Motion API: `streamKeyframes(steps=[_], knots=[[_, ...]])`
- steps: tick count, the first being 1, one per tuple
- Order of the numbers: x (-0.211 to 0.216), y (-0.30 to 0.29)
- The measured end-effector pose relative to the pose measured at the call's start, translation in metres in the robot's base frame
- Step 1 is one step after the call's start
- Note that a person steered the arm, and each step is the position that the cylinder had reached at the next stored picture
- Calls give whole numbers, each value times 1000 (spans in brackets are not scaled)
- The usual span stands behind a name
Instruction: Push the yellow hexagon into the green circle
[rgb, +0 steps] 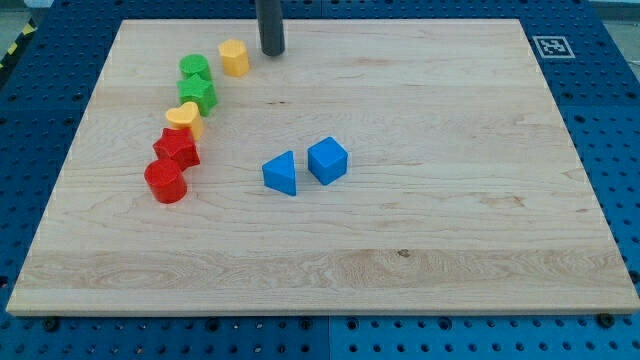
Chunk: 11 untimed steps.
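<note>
Currently the robot's tip (272, 52) stands bare, gripping nothing, just right of the yellow hexagon (234, 58). That hexagon sits just up-right of the green circle (194, 68), so the approach looks finished. Next calls for a short leftward, slightly downward shove.

My tip (272, 52) is a dark charcoal, nearly black, with no marking on it. The wooden board (420, 250) is pale tan with fine brown grain lines running across it and one small dark knot. The yellow hexagon (234, 58) is a warm yellow-orange; the green circle (194, 68) and the green star (198, 94) are the same bright green. The yellow heart (184, 117) matches the hexagon. The red star (177, 149) and red cylinder (165, 182) are vivid red. The blue triangle (281, 173) and blue cube (327, 160) are mid blue. The pegboard table (600, 120) is deep blue, dotted with dark holes. A black-and-white square marker (549, 46) sits on the blue pegboard.
</note>
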<state>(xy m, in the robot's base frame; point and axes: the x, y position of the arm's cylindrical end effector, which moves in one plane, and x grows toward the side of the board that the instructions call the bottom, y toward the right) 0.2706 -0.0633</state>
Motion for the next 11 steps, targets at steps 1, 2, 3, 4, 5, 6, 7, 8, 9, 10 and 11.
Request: streamKeyframes(steps=[1,2,3,4,5,6,7,8,9,10,11], knots=[[15,0],[16,-1],[16,-10],[16,-28],[16,-46],[16,-59],[16,-65],[32,-45],[95,16],[148,73],[177,100]])
